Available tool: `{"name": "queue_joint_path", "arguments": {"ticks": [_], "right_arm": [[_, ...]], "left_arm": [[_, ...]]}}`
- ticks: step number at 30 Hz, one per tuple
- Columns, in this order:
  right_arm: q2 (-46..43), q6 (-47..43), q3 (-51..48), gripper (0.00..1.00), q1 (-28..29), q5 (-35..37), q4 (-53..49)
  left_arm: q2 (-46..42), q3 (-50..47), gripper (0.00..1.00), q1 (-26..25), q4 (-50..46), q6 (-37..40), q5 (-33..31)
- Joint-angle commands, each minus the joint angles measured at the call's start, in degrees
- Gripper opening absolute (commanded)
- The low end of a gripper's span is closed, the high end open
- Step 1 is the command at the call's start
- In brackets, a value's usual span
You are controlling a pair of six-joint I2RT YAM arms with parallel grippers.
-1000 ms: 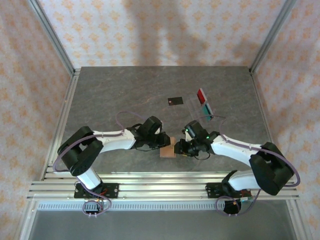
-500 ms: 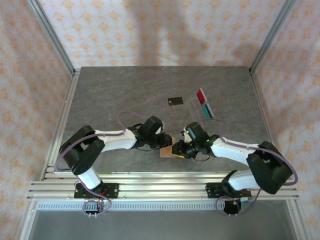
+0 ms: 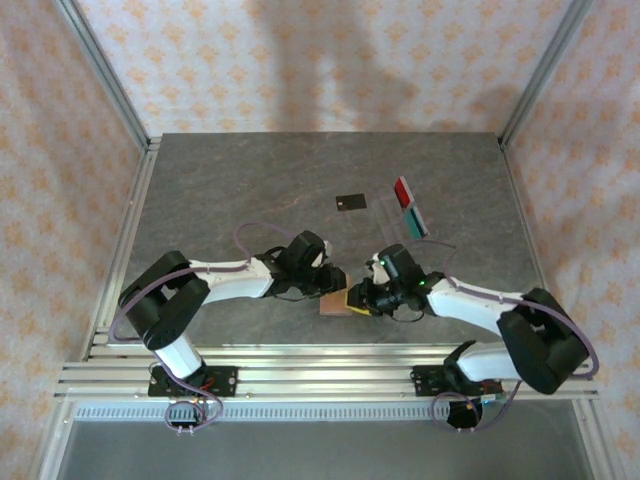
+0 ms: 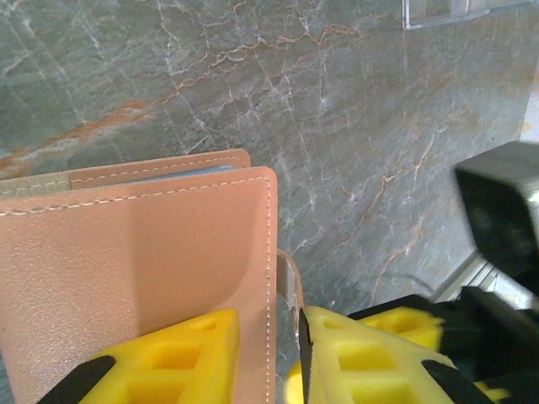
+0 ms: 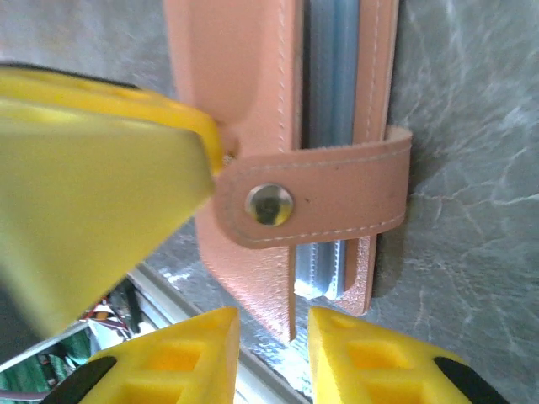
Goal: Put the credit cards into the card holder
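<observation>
The tan leather card holder [image 3: 332, 306] lies near the table's front edge, between my two grippers. In the left wrist view its cover [image 4: 126, 269] lies under one finger of my left gripper [image 4: 268, 353]. The jaws stand a little apart, with the cover's edge and the strap [image 4: 290, 273] in the gap. My right gripper [image 5: 274, 353] is open around the cover's lower edge without touching it. The snap strap [image 5: 337, 189] wraps over the holder [image 5: 244, 76]. A black credit card [image 3: 349, 202] lies flat further back. The red card [image 3: 404, 190] and the teal card [image 3: 411, 215] lean in a clear stand.
The clear acrylic stand [image 3: 420, 228] sits at the back right of the holder. An aluminium rail [image 3: 320, 370] runs along the near edge just in front of both grippers. Frame posts rise at the table's far corners. The two grippers [image 3: 338, 285] [image 3: 357, 298] nearly touch.
My right gripper has stayed at the holder's edge, and its jaws have narrowed. The left gripper has stayed at the holder, its jaws parting slightly.
</observation>
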Motion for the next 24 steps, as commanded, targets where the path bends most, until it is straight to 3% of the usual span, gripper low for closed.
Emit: {"name": "queue_joint_path", "arguments": {"ticks": [1, 8, 15, 24], "right_arm": [[-4.25, -2.58, -0.52, 0.31, -3.44, -1.09, -4.52], [-9.56, -5.22, -0.44, 0.32, -9.08, -2.57, -10.26], [-9.53, -6.0, -1.4, 0.3, -10.31, -2.54, -10.69], [-10.09, -5.96, -1.8, 0.3, -10.46, -2.04, -10.91]], "left_arm": [[-0.78, 1.75, 0.27, -0.51, -1.64, 0.93, 0.33], [-0.71, 1.92, 0.3, -0.83, -1.48, 0.59, 0.03], [-0.66, 3.25, 0.34, -1.01, -1.82, 0.6, 0.33], [0.74, 4.42, 0.26, -1.48, -3.74, 1.54, 0.08]]}}
